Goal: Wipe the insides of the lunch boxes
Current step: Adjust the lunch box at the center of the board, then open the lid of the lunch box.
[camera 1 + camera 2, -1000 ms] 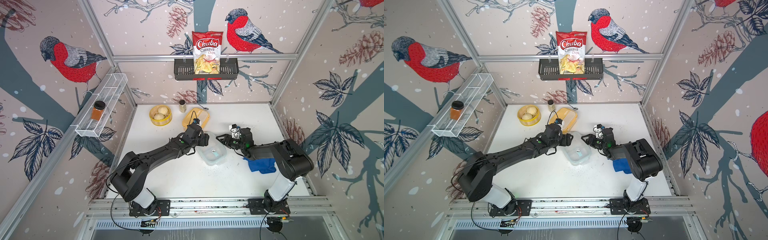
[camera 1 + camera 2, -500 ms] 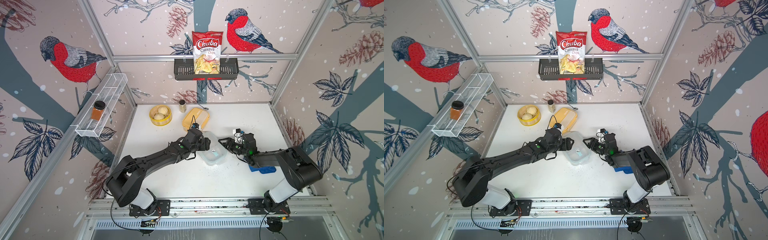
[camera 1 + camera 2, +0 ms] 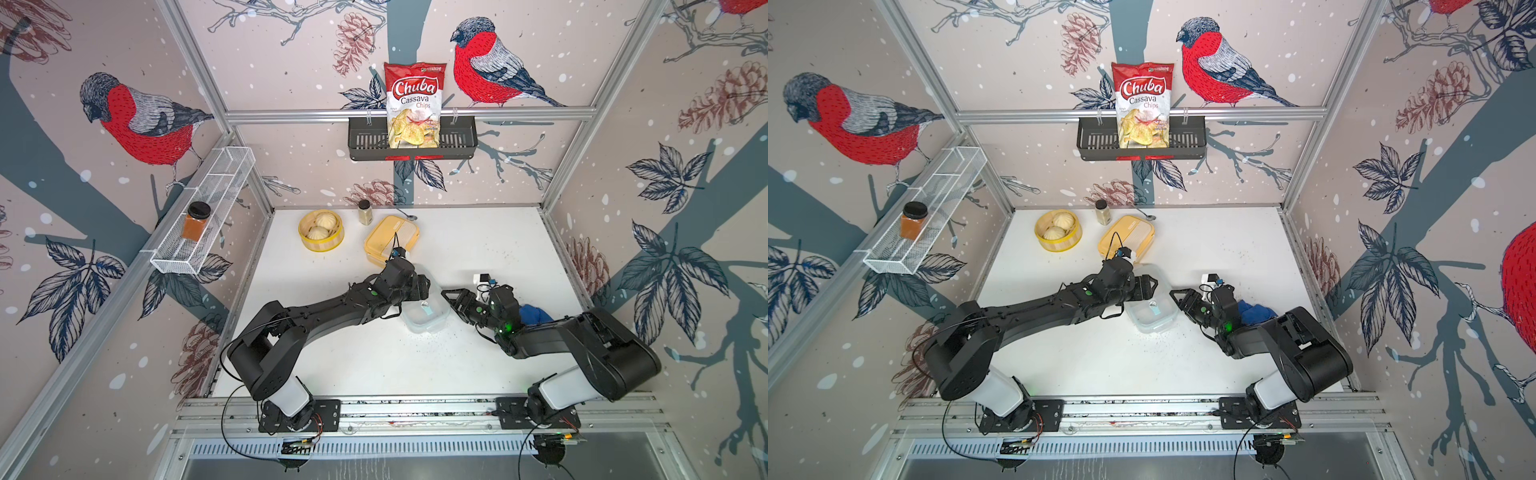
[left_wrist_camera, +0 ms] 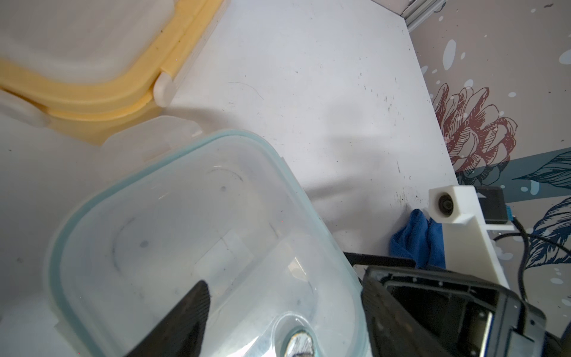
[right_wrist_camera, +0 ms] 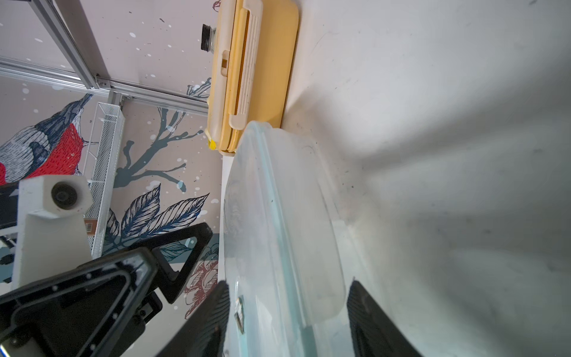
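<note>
**Mid-table:** rounded clear plastic lunch box [image 3: 428, 318]. Its green-rimmed clear lid appears seated, with one end latch flap splayed outward. Interior judged unwiped.

**Right gripper** [image 5: 289, 312]**:** jaws half spread, astride the box's rim and a side latch flap. Whether they pinch it cannot be told.

**Left gripper** [image 3: 422, 286]**:** spread wide above the box's far-left end, holding nothing.

**Crumpled blue cloth** [image 3: 536, 313]**:** on the table behind the right wrist, apart from both grippers.

**Farther back:** rounded yellow plastic lunch box [image 3: 390, 239], cream-yellow lid closed and latches down, just beside the clear one.

**Status, as judged:** opening stage only. Left to do: both lids off, cloth fetched, both insides wiped.

**Surface:** white tabletop [image 3: 478, 245], scuffed, with dark specks around the clear box.

**Back row:** round yellow steamer basket [image 3: 322, 248] with two buns, small spice jar [image 3: 365, 211], metal spoon [image 3: 409, 216].

**Room:** bird-and-pinecone wallpaper. A white wire shelf [image 3: 224, 174] carries an orange-filled jar [image 3: 196, 222]. A black wall rack [image 3: 457, 143] holds a red-and-white chips bag [image 3: 413, 104].
</note>
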`<state>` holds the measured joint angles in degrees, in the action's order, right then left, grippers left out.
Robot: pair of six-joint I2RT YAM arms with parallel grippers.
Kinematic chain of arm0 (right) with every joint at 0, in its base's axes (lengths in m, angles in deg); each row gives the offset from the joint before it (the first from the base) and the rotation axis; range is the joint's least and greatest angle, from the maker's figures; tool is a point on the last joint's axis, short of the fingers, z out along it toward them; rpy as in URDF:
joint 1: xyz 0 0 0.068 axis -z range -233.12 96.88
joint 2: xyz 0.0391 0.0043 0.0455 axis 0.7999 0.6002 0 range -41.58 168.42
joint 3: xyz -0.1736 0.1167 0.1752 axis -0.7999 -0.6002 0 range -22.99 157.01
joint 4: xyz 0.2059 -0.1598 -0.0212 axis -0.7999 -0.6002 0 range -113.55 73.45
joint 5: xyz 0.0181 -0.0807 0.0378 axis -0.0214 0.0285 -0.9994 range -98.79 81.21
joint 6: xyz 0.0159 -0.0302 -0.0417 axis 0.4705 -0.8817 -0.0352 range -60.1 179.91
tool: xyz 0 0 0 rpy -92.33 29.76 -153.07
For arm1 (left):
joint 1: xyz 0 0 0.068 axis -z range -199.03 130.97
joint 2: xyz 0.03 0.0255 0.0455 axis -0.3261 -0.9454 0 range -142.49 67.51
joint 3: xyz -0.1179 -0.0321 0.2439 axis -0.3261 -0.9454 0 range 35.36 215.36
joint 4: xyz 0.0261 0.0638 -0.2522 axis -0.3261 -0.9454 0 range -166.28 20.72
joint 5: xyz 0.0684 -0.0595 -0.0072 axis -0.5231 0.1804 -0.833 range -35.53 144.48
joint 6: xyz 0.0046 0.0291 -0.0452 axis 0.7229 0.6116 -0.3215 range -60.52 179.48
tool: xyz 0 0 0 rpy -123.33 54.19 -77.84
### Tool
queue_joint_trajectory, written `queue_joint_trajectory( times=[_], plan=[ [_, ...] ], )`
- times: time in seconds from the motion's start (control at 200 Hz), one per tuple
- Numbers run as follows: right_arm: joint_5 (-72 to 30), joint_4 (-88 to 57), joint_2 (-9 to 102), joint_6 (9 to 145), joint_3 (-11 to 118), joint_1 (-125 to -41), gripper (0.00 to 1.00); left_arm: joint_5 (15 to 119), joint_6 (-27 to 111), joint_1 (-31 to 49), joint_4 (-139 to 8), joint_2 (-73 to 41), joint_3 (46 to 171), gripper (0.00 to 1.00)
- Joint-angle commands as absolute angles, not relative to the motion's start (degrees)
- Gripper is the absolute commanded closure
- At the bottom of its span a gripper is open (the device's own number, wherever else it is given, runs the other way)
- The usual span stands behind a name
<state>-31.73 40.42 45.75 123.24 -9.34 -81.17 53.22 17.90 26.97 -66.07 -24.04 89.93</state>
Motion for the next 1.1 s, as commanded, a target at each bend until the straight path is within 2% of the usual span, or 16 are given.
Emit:
queue_joint_trajectory(
  times=[0.0, 0.44, 0.746, 1.001, 1.061, 1.096],
  plan=[
    [-31.3, 48.0, 47.2, 126.4, -10.1, -82.1, 0.38, 52.6, 17.9, 27.0, -64.6, -24.3, 90.2, 0.22],
    [-26.0, 68.0, 55.3, 137.2, -15.0, -85.2, 0.39, 49.1, 18.6, 27.0, -64.6, -25.4, 89.5, 0.22],
    [-25.4, 90.3, 69.1, 145.5, -16.9, -84.9, 0.42, 49.9, 16.9, 27.2, -59.6, -26.3, 87.3, 0.23],
    [-22.9, 90.4, 64.9, 146.9, -17.9, -84.9, 0.38, 49.8, 18.3, 27.2, -58.3, -26.7, 86.5, 0.23],
    [-22.2, 90.4, 65.1, 149.4, -18.2, -84.8, 0.34, 50.0, 18.6, 27.2, -58.3, -27.0, 86.8, 0.23],
    [-21.4, 90.4, 65.1, 151.4, -18.8, -84.8, 0.29, 50.0, 18.9, 27.2, -58.5, -27.2, 87.0, 0.23]
  ],
)
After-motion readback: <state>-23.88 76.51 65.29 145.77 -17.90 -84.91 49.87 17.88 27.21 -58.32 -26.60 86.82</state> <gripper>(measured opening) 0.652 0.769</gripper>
